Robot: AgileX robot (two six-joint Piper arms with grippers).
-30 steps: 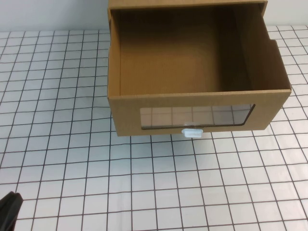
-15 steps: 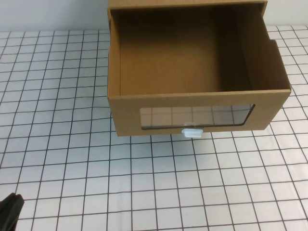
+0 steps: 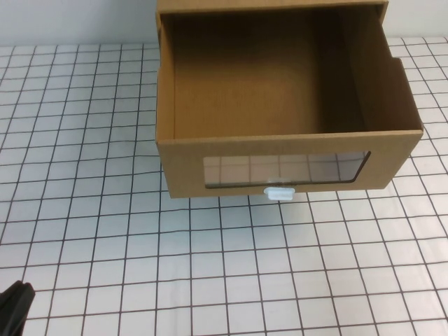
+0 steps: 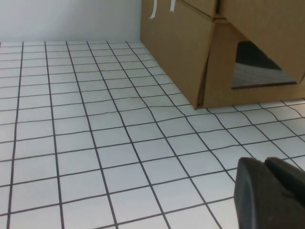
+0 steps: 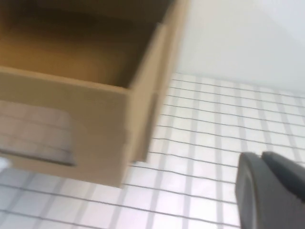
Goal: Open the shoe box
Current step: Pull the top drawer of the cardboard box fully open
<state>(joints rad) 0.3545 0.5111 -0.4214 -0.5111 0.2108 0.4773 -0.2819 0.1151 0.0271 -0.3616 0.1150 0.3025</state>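
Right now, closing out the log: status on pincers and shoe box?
Left pincer shut, low near-left, apart from box. Right pincer shut, off the box's right front corner. Shoe box drawer open, empty. Nothing blocking.

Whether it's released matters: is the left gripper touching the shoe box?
Apart. High view: left gripper at the near-left corner, bare table between it and the shoe box. Right gripper, shut, hangs right of it.

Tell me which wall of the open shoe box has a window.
The front wall, above the white tab; the rest are plain cardboard. The left gripper sits near-left of it, the right gripper off to its right.
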